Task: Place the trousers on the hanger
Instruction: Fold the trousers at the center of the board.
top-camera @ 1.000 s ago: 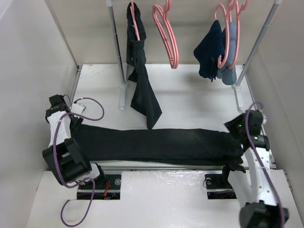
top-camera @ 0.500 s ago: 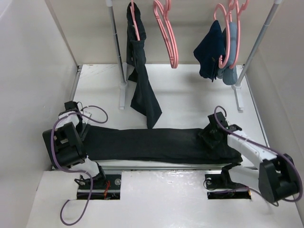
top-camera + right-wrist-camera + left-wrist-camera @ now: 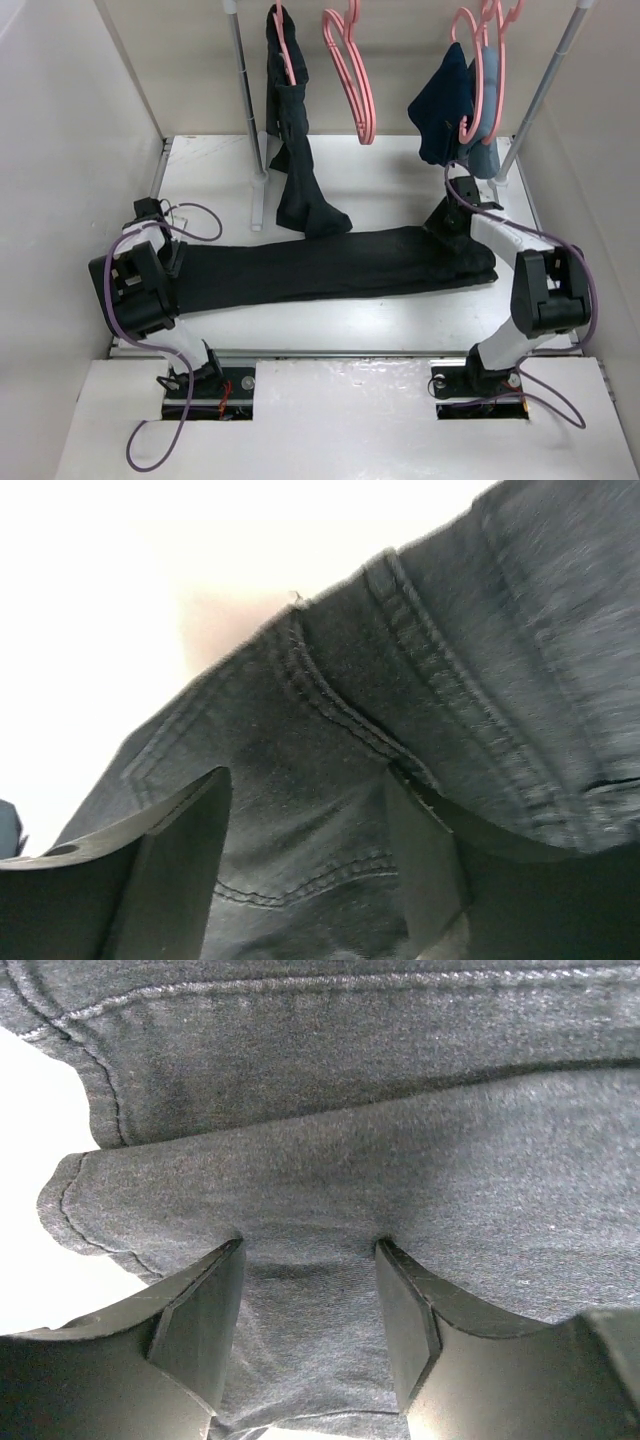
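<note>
Top external view: the trousers are seen spread flat across the table, running from the left side to the right. The right end lies a little farther from the arm bases than the left end. The left gripper is set down on the left end of the trousers, and the right gripper is set on the right end, where the cloth is bunched up slightly.

At the back a rail is held on upright posts. The hanger, pink and bare, is hung from it near the middle, well apart from the trousers below. To its left a dark pair is hung from another pink hanger, and its lower end is dropped onto the far edge of the trousers. To the right a navy garment is hung among more pink hangers.

In the left wrist view the left gripper is seen part open on the trousers. The cloth is puckered where it is met by the fingers, and a hemmed edge is curled beside them on the left.

In the right wrist view a stitched seam of the trousers is crossed by the right gripper. The cloth is seen between the fingers, which are opening on the cloth. Bright table is shown beyond the fabric edge at upper left.
</note>
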